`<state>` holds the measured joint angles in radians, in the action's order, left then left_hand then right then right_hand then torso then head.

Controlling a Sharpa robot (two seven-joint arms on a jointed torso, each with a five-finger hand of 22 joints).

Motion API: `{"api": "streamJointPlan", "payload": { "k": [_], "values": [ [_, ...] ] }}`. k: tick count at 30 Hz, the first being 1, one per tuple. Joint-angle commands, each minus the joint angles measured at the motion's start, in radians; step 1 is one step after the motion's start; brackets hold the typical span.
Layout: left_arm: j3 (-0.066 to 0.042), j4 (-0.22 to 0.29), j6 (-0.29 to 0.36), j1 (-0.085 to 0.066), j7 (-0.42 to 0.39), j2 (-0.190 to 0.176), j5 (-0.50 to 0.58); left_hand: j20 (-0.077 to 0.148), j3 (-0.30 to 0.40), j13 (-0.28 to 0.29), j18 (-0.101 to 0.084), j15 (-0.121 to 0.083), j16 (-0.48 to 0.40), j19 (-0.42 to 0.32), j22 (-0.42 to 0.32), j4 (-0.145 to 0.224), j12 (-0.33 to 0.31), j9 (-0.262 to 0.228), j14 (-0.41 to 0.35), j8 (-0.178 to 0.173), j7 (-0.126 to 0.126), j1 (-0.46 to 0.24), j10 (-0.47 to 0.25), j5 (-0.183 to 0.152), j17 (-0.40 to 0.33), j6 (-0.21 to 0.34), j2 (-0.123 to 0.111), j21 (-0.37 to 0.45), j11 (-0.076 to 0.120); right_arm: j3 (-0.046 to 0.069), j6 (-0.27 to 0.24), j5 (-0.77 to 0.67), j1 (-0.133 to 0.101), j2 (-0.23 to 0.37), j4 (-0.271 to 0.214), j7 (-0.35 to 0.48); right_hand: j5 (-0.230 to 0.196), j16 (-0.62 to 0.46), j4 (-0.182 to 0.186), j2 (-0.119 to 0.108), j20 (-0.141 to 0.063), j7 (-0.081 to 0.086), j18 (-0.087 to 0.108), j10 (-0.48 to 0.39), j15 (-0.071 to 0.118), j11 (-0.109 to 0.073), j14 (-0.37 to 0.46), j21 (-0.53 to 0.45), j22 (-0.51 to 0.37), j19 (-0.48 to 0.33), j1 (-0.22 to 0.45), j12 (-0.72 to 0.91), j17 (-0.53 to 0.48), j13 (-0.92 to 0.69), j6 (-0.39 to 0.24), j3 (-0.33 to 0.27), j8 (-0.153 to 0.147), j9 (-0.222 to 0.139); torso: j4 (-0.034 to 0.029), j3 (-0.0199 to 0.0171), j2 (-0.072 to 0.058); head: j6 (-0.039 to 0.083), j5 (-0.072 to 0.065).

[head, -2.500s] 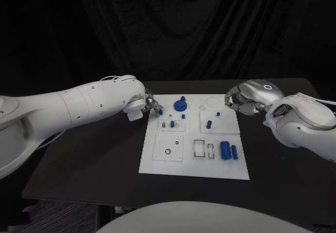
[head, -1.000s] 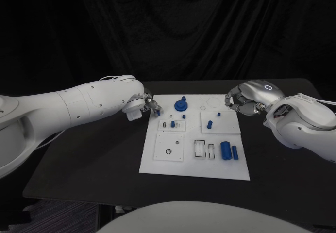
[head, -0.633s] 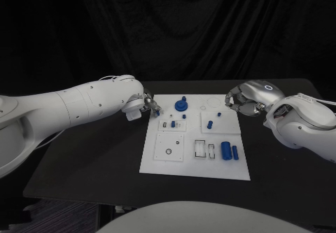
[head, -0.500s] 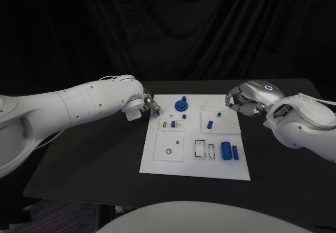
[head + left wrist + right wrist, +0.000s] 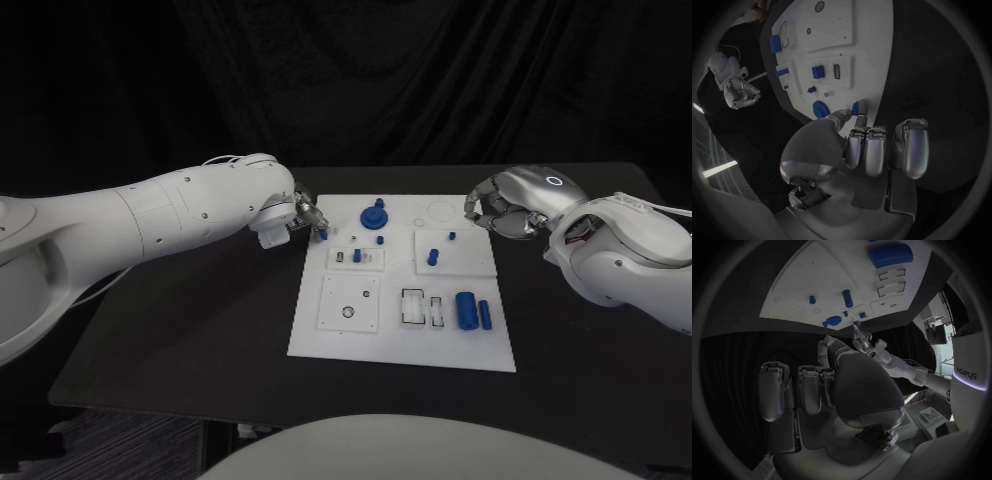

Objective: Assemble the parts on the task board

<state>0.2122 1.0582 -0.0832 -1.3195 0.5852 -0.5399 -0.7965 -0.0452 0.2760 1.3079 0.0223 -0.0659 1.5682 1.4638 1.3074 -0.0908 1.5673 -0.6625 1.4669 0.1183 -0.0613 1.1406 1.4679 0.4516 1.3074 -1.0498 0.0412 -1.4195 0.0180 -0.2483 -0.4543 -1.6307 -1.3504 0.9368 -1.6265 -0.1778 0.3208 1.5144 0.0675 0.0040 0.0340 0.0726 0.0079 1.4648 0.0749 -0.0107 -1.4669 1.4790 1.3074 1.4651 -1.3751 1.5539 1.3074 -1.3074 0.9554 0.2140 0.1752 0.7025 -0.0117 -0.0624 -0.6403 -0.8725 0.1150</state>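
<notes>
The left hand (image 5: 293, 218) hides most of its pinched part (image 5: 856, 107) (head view).

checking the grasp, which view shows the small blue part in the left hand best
The left wrist view: the small blue part sits pinched at the left hand's fingertips. The head view shows it tiny; the right wrist view shows it far off.

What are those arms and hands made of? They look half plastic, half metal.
Both arms wear smooth, rounded white shells. The left hand and right hand are silver-grey metal with segmented fingers and dark fingertip pads. A small glowing ring marks the right hand's back, and a thin white cable loops beside each arm.
</notes>
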Motion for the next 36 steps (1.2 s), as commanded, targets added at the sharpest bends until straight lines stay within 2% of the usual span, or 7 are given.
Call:
{"api": "streamJointPlan", "payload": {
  "k": [1, 9, 14, 26, 29, 36],
  "values": [
    [0.0, 0.0, -0.024, 0.003, 0.0, 0.0, 0.005, -0.007, 0.026, 0.263, 0.016, 0.008, 0.003, 0.023, 0.213, 0.011, 0.003, -0.005, 0.104, 0.01, -0.002, -0.001, 0.103, 0.017, 0.263, 0.01, -0.011, 0.006, -0.007, 0.001, 0.005, -0.002, 0.002, 0.0, 0.0, -0.012, 0.003, -0.007, -0.002, 0.003, 0.003, -0.002, 0.017, 0.081, -0.002, 0.001, -0.079, -0.004, 0.23, 0.062, -0.008, -0.006, 0.143, -0.233, 0.008, 0.007, 0.005, 0.002, 0.0008, 0.0002, 0.0, 0.0, 0.002],
    [0.0, 0.0, -0.029, 0.003, 0.002, -0.003, 0.005, -0.008, 0.071, 0.263, 0.016, 0.008, 0.003, 0.023, 0.213, 0.037, 0.003, -0.014, 0.104, 0.017, -0.003, -0.003, 0.103, 0.017, 0.263, 0.017, -0.023, 0.005, -0.008, 0.001, 0.007, -0.002, 0.003, 0.0, 0.001, -0.012, 0.003, -0.007, -0.002, 0.003, 0.003, -0.002, 0.017, 0.081, -0.002, 0.001, -0.079, -0.004, 0.23, 0.062, -0.008, -0.006, 0.143, -0.233, 0.008, 0.007, 0.005, 0.002, -0.0014, 0.0003, 0.0, 0.0, 0.001],
    [0.0, 0.002, -0.029, 0.003, 0.002, -0.006, 0.005, -0.008, 0.114, 0.263, 0.016, 0.008, 0.003, 0.024, 0.214, 0.067, 0.003, -0.023, 0.104, 0.027, -0.004, -0.002, 0.103, 0.02, 0.263, 0.018, -0.034, 0.004, -0.008, 0.001, 0.009, -0.002, 0.003, 0.0, 0.001, -0.012, 0.004, -0.008, -0.004, 0.003, 0.003, -0.002, 0.017, 0.08, -0.002, 0.001, -0.079, -0.003, 0.23, 0.062, -0.01, -0.007, 0.142, -0.232, 0.009, 0.008, 0.005, 0.002, -0.0019, 0.0001, -0.001, 0.0, 0.001],
    [0.0, 0.017, 0.006, 0.003, -0.011, -0.019, 0.005, -0.007, 0.168, 0.263, 0.015, 0.006, 0.003, 0.026, 0.214, 0.095, 0.003, -0.04, 0.104, 0.048, 0.0, -0.021, 0.103, 0.02, 0.263, 0.009, -0.045, 0.0, -0.005, 0.001, 0.01, -0.002, 0.003, 0.002, 0.003, -0.012, 0.004, -0.008, -0.004, 0.003, 0.003, -0.002, 0.017, 0.08, -0.002, 0.001, -0.079, -0.003, 0.23, 0.062, -0.01, -0.007, 0.142, -0.232, 0.009, 0.008, 0.005, 0.002, 0.0001, 0.0004, -0.001, 0.0, 0.002],
    [0.0, 0.03, 0.034, 0.003, -0.024, -0.029, 0.005, -0.007, 0.177, 0.263, 0.015, 0.005, 0.003, 0.027, 0.215, 0.098, 0.003, -0.043, 0.104, 0.052, 0.0, -0.026, 0.103, 0.022, 0.263, 0.007, -0.046, 0.0, -0.004, 0.001, 0.01, -0.002, 0.003, 0.003, 0.003, -0.012, 0.004, -0.008, -0.004, 0.003, 0.003, -0.002, 0.017, 0.08, -0.002, 0.001, -0.079, -0.003, 0.23, 0.062, -0.01, -0.007, 0.142, -0.232, 0.009, 0.008, 0.005, 0.002, -0.0005, 0.0003, 0.0, 0.0, -0.001],
    [0.0, 0.1, 0.093, 0.002, -0.041, -0.074, 0.014, -0.005, 0.191, 0.263, 0.014, 0.004, 0.003, 0.029, 0.216, 0.098, 0.003, -0.049, 0.104, 0.059, 0.002, -0.039, 0.103, 0.024, 0.263, 0.004, -0.049, -0.004, -0.002, 0.001, 0.009, -0.002, 0.003, 0.007, 0.003, -0.013, 0.004, -0.008, -0.006, 0.003, 0.003, -0.002, 0.018, 0.08, -0.002, 0.001, -0.079, -0.005, 0.229, 0.061, -0.011, -0.007, 0.141, -0.232, 0.01, 0.009, 0.005, 0.003, 0.0009, 0.0008, 0.0, 0.0, -0.003]
  ]
}}
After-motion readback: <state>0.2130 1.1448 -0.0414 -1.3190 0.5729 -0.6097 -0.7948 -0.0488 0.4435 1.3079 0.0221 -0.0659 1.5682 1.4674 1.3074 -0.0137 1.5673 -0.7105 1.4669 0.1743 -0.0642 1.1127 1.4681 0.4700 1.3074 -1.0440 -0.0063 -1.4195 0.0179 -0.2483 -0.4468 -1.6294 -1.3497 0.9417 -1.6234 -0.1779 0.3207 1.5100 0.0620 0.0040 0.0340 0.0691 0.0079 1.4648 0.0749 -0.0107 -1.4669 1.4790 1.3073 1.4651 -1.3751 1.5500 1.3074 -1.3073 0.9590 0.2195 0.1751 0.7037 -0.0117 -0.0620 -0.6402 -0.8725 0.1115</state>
